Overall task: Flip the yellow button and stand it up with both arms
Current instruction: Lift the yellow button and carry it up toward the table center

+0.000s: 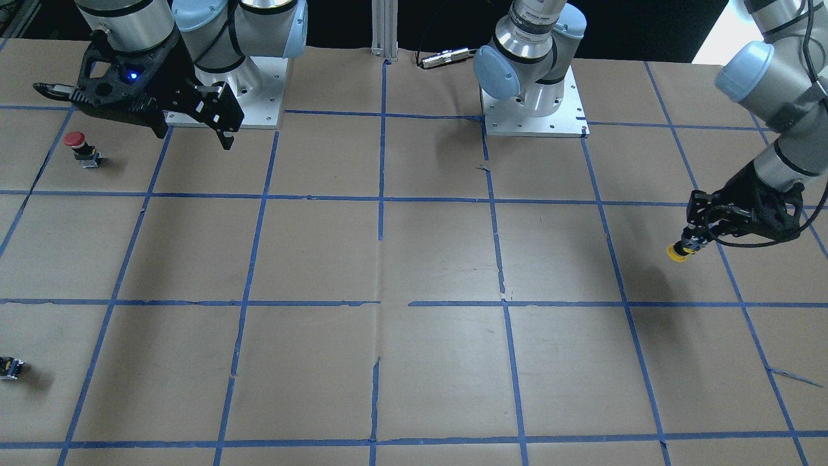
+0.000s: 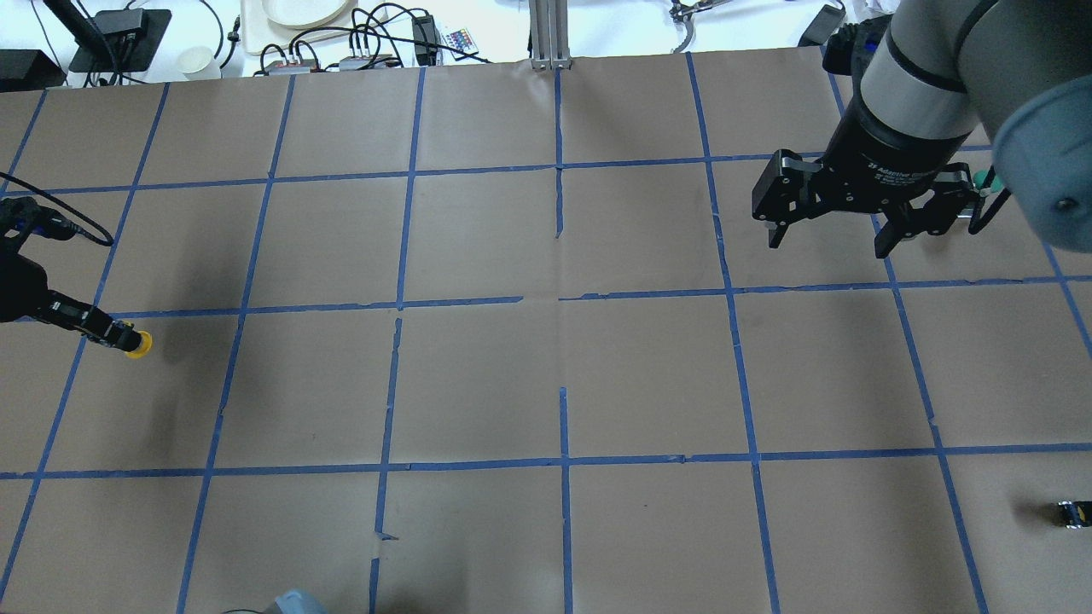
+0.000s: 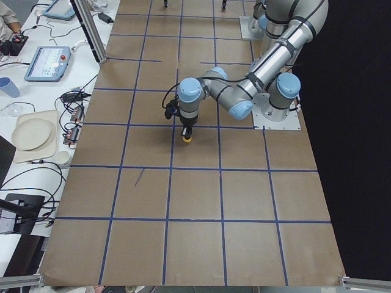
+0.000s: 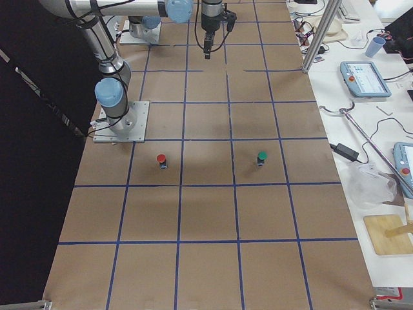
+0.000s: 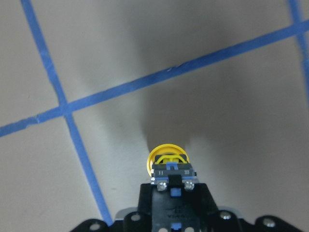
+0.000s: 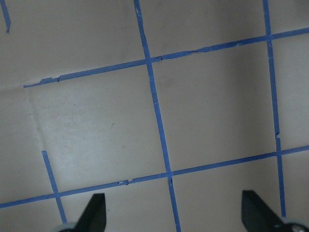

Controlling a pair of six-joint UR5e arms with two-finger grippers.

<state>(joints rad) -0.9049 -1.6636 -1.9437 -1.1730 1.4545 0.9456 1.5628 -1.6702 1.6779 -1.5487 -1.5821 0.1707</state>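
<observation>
The yellow button [image 1: 678, 252] is held by its black-and-grey body in my left gripper [image 1: 692, 243], which is shut on it. The yellow cap points away from the fingers and down at a slant, above the brown paper; its shadow lies apart from it. It also shows in the overhead view [image 2: 138, 344], by my left gripper [image 2: 111, 334], and in the left wrist view [image 5: 167, 158]. My right gripper [image 2: 827, 246] is open and empty. It hangs above the table far from the button, and also shows in the front view [image 1: 194, 139].
A red-capped button [image 1: 81, 147] stands near the right arm's base plate [image 1: 259, 103]. A green-capped button [image 4: 261, 157] stands further out. Blue tape lines [image 1: 381, 197] grid the paper.
</observation>
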